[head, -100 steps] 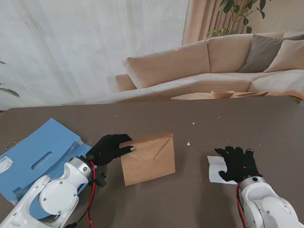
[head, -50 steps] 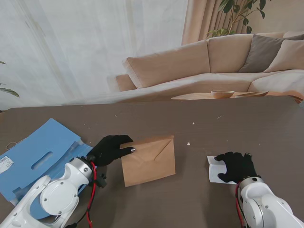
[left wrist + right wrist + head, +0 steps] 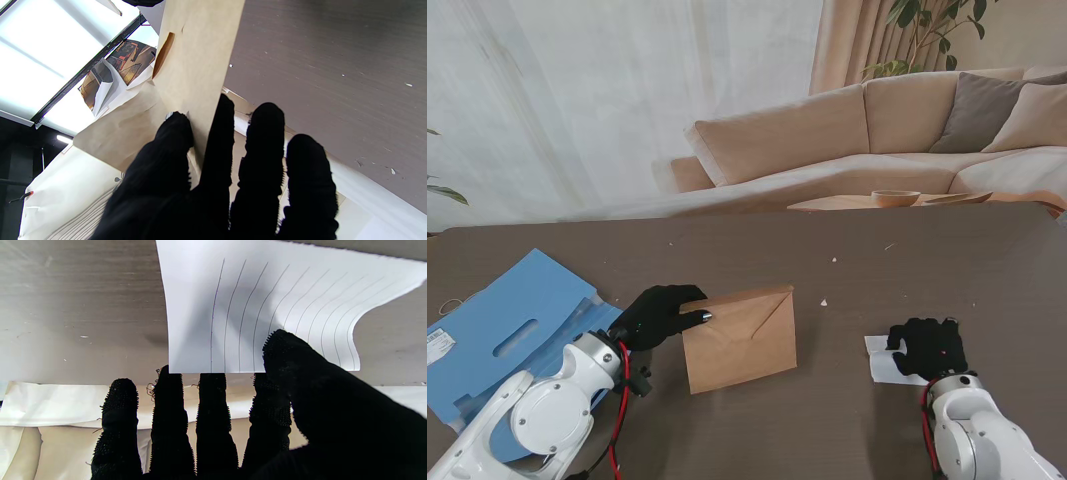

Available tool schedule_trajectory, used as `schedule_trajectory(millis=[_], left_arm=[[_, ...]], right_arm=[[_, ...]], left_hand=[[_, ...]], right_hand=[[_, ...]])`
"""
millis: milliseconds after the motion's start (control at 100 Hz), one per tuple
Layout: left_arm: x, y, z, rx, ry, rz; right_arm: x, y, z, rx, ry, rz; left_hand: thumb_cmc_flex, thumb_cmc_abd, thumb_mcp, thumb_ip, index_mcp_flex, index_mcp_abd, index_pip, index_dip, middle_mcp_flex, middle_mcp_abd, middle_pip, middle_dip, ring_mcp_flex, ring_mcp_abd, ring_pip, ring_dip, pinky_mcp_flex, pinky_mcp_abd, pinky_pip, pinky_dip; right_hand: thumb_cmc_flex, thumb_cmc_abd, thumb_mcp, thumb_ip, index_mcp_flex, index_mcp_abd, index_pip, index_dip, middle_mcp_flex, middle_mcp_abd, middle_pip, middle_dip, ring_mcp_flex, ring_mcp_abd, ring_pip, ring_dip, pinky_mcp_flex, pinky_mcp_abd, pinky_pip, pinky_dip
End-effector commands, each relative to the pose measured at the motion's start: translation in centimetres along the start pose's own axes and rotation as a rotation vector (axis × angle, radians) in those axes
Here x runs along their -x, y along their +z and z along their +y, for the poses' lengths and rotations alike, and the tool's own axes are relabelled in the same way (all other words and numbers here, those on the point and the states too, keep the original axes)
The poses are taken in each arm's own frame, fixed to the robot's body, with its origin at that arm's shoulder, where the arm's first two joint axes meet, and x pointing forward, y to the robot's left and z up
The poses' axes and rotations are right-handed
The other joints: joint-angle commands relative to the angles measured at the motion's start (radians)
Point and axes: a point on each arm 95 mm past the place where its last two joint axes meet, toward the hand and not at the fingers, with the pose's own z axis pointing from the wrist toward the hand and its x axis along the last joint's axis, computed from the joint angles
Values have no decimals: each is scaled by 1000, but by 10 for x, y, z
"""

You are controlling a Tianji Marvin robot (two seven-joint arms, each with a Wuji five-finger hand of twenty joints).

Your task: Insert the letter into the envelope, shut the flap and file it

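Note:
The brown envelope [image 3: 742, 340] is held up above the table's middle, flap side toward me. My left hand [image 3: 659, 315] is shut on its far left corner; the left wrist view shows thumb and forefinger [image 3: 217, 133] pinching the envelope [image 3: 196, 60] by its edge. The letter [image 3: 882, 362], a small white lined sheet, lies to the right. My right hand [image 3: 927, 348] covers its right part. In the right wrist view the thumb [image 3: 300, 373] presses on the letter [image 3: 267, 306], the fingertips go behind its edge, and the sheet curls.
A blue file folder [image 3: 507, 330] with a handle slot lies open at the left, partly under my left arm. Small crumbs dot the dark table [image 3: 877, 260]. A beige sofa and a low wooden table stand beyond the far edge.
My right hand's spread fingers have curled in and are closing on the letter, drawing slightly nearer to me. The left hand and the envelope have stayed put.

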Motion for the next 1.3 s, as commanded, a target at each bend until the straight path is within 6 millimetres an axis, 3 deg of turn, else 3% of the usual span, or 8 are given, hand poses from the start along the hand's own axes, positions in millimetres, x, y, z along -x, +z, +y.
schedule_trajectory(millis=[0,200,350,430,520,850,1050,1290], left_arm=[[-4,-1,3,14,-8,7],[-4,-1,2,13,-6,9],[-3,1,1,2,-7,1],[-2,4,0,-4,-11,-7],[-1,7,0,-10,-10,-16],[-2,18,0,-12,-15,-42],[-6,18,1,-6,-30,-39],[-15,17,-1,5,-61,-25]], right_arm=[[-5,-4,1,-10,22,13],[-12,-11,20,47,59,41],[-23,-21,44,97,120,87],[-30,-28,59,117,143,124],[-40,-37,75,143,180,168],[-87,-65,132,202,450,382],[-116,-64,148,215,628,532],[-145,-47,153,228,725,666]], left_hand=[[62,60,20,18,-49,-36,41,22,-27,-33,26,5,-4,4,5,27,0,-8,7,21],[62,59,18,17,-48,-38,41,21,-27,-31,26,5,-5,3,5,27,-1,-8,6,22],[62,60,18,18,-48,-40,41,21,-29,-31,26,5,-9,4,6,29,-2,-7,6,23],[62,60,19,18,-50,-40,40,21,-30,-28,26,5,-11,8,7,29,-5,-7,5,23],[62,60,19,18,-49,-40,40,21,-30,-28,26,6,-11,7,9,30,-5,-7,5,24],[62,62,19,18,-51,-40,40,21,-33,-25,26,6,-16,10,10,31,-9,-7,3,26],[62,60,21,19,-50,-38,40,21,-32,-24,27,7,-16,11,12,32,-9,-7,4,28],[62,61,22,18,-51,-38,40,22,-34,-22,31,10,-16,10,19,36,-9,-7,6,32]], right_hand=[[33,9,32,0,16,15,23,34,24,-25,14,4,30,3,8,11,6,22,25,-8],[35,-11,42,-4,52,83,1,20,147,-30,41,15,119,7,38,22,81,30,82,3],[71,7,14,-18,58,97,0,20,310,-4,130,155,262,11,183,102,183,29,188,30],[82,23,-2,-25,57,105,0,21,327,27,187,193,298,11,261,145,215,36,225,39],[95,34,-14,-34,54,119,-1,22,362,35,237,214,333,18,322,175,247,49,254,49],[120,42,-30,-39,59,141,-4,24,373,50,233,215,348,30,344,187,258,61,277,61],[128,49,-39,-39,57,146,-4,31,369,54,229,220,342,32,349,191,253,62,288,70],[131,54,-46,-43,58,142,-8,36,371,54,225,225,343,31,351,194,254,63,300,80]])
